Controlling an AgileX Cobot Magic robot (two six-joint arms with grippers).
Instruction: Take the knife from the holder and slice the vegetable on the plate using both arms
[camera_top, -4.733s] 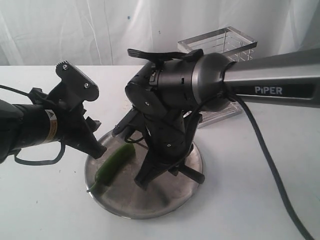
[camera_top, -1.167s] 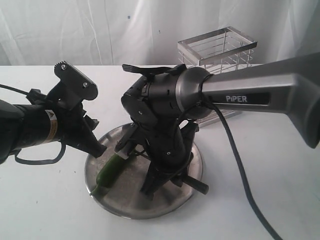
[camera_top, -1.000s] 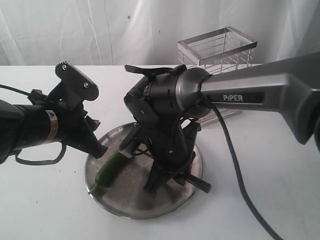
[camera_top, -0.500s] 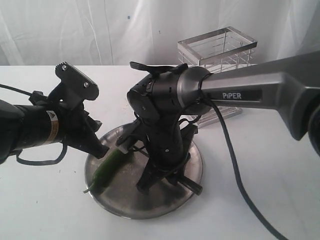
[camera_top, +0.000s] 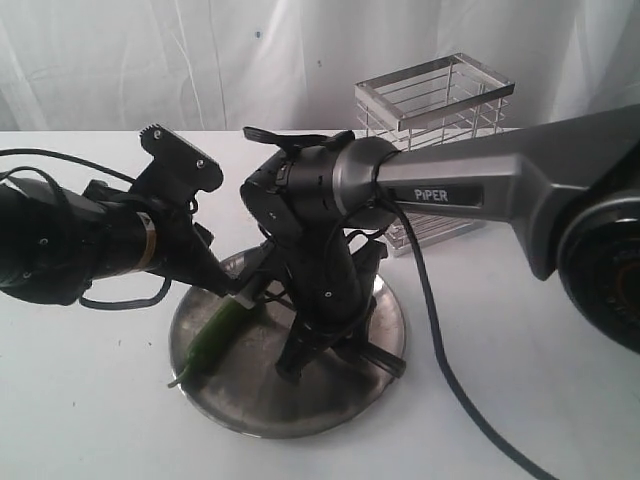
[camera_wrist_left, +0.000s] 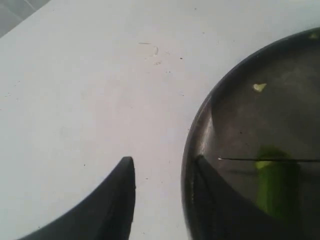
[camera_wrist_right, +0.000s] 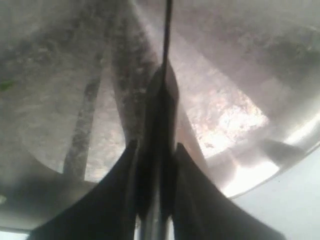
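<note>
Change: left arm (camera_top: 70, 245) has pushed in toward the plate (camera_top: 300, 425).
Left gripper (camera_wrist_left: 164, 160): jaws apart astride the rim, nothing between them.
Right gripper (camera_wrist_right: 155, 146): clamped on the knife (camera_wrist_right: 161, 100); its thin blade crosses the chili's end.
Chili (camera_top: 215, 335): slender, green, on the plate's left side.
Around: chrome wire holder (camera_top: 435, 110) behind; right arm (camera_top: 470, 185) hides the plate's middle.
Plate: round, dull steel.

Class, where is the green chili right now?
In the exterior view, the chili lies on the left side of the plate, just by the left gripper.
</note>
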